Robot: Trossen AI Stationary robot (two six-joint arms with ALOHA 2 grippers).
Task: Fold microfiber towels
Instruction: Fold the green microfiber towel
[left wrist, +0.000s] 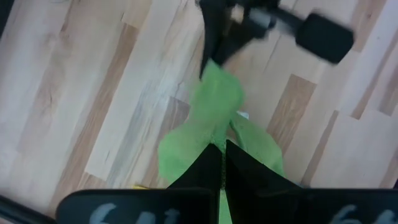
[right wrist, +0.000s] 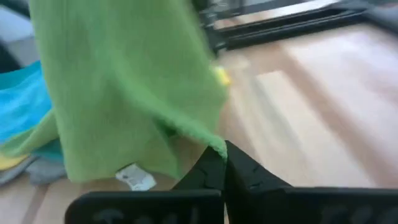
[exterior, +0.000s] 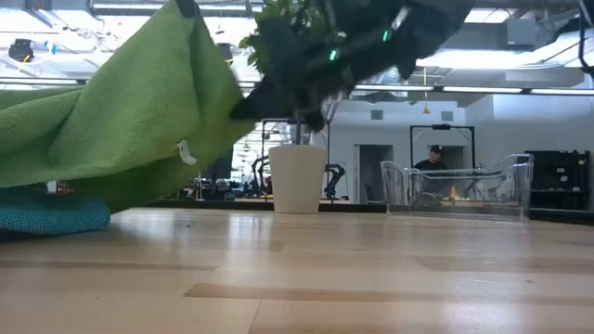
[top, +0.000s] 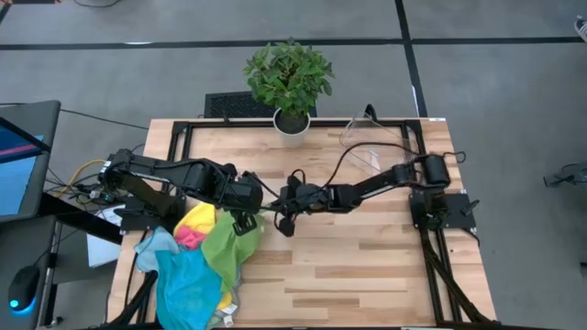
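A bright green microfiber towel (top: pixel 229 243) hangs between my two grippers above the table's left middle. Its lower part (exterior: pixel 56 139) trails onto a pile of towels (top: pixel 188 270) in yellow, pink, teal and blue at the near left. A white label (right wrist: pixel 134 177) shows near the towel's lower edge. My left gripper (top: pixel 243 218) is shut on the towel's top. My right gripper (top: pixel 284 220), just to its right, is shut on a corner of the same towel. My left gripper pinches a bunched part of the green towel (left wrist: pixel 214 134) between its two shut fingers, from above and pointing steeply down. The towel hangs below the fingers; one layer or several, I cannot tell. My right gripper pinches the towel's edge at a corner (right wrist: pixel 216 148) between its shut fingers, coming slanting from the table's right. That corner is lifted clear of the table, and the cloth runs from it up toward the left gripper.
A potted plant (top: pixel 291 78) stands at the far edge. A clear plastic bin (top: pixel 376 142) sits at the far right. A monitor (top: pixel 23 156) stands off the table's left. Bare wood (top: pixel 367 266) lies to the near right. A person (exterior: pixel 436 156) shows far behind.
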